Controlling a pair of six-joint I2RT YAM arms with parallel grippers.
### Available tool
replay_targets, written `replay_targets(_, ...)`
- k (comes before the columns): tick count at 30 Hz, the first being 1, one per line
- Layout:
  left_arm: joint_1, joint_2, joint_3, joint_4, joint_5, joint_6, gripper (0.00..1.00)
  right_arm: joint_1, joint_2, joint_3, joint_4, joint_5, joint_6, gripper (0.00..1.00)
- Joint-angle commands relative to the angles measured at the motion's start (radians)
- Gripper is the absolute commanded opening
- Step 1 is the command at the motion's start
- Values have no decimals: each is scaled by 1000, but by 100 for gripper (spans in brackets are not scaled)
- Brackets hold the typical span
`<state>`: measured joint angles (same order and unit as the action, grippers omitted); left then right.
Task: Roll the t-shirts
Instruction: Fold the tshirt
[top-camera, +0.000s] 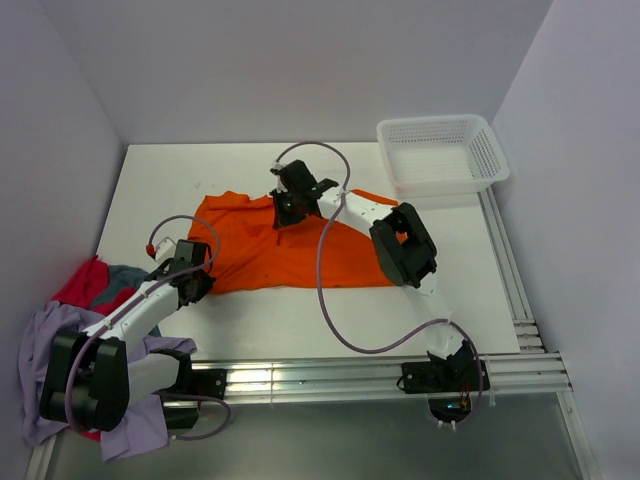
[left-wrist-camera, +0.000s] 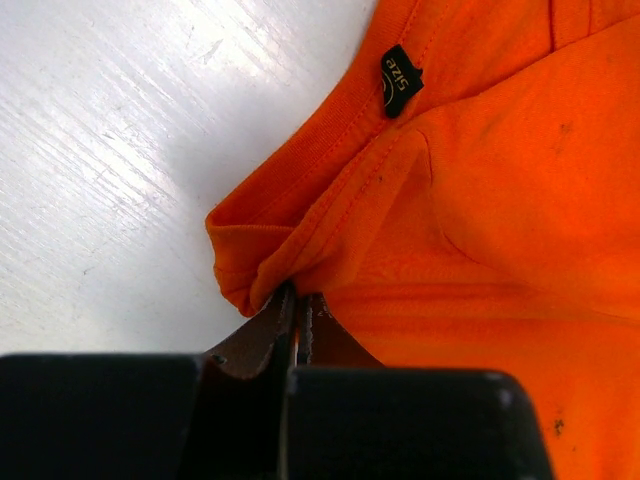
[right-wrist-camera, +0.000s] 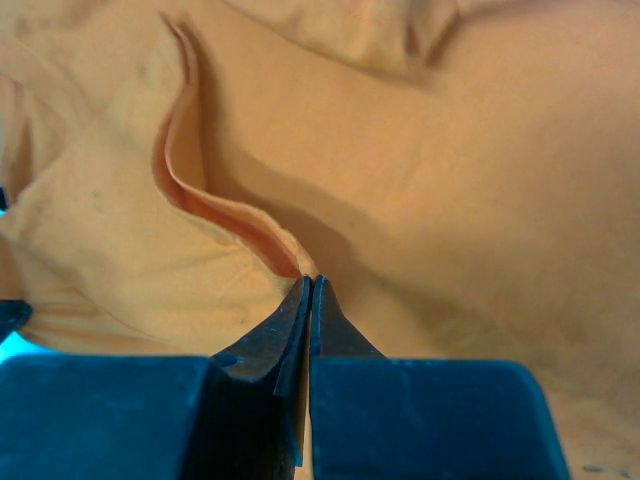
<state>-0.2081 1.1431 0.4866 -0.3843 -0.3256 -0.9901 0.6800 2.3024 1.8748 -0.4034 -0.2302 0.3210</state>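
Left tool (left-wrist-camera: 298, 300): clenched, jaws pressed together on a bunched corner of the orange t-shirt (left-wrist-camera: 500, 200), just below the neckband where a black size label (left-wrist-camera: 400, 80) shows. The pinch takes a doubled hem rather than a single layer, which probably gives a firmer hold for pulling or turning the edge. Right tool (right-wrist-camera: 310, 285): likewise clenched, its tips meeting at the foot of a raised pleat in the same cloth (right-wrist-camera: 450, 200), apparently nipping that ridge. From above, the left tool (top-camera: 190, 272) sits at the garment's left end and the right tool (top-camera: 288, 205) in from its far edge, well apart. This spacing is judged to hold the cloth at two points so it can be straightened or folded over before rolling. Orange t-shirt (top-camera: 290, 250): spread mid-bench (top-camera: 300, 320), mostly flat, roughly oblong, rumpled at the left end, faint dark specks on the fabric, no roll begun. Heap at the bench's left near corner, under the left arm: lavender t-shirt (top-camera: 40, 345), red t-shirt (top-camera: 82, 285), grey-blue t-shirt (top-camera: 125, 278), all crumpled and unrolled. White perforated basket (top-camera: 497, 150): far right corner, apart from the cloth, nothing visible inside.
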Motion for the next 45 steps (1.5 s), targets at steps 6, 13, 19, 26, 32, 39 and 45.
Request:
replay_targets(6,1,12,15,-24,-21,-5,0,-14,-63,-123,69,-6,72,12)
replay_targets(13,1,17,24,-33,-44,-4,0,-19,-169,-293,176,69,131,32)
replay_targets(19,1,30,35,-41,-59,-7,1,-22,-227,-328,178,72,115,39)
replay_targets(26,1,32,55,-48,-76,7,0,-39,-478,-573,196,163,157,42)
replay_targets(32,1,27,58,-42,-70,16,0,-177,-798,-876,166,310,295,58)
replay_targets(39,1,21,56,-41,-70,19,1,-223,-1014,-1100,-4,555,510,100)
replay_targets(45,1,-19,41,-42,-72,7,1,-255,-1169,-1223,-63,609,717,99)
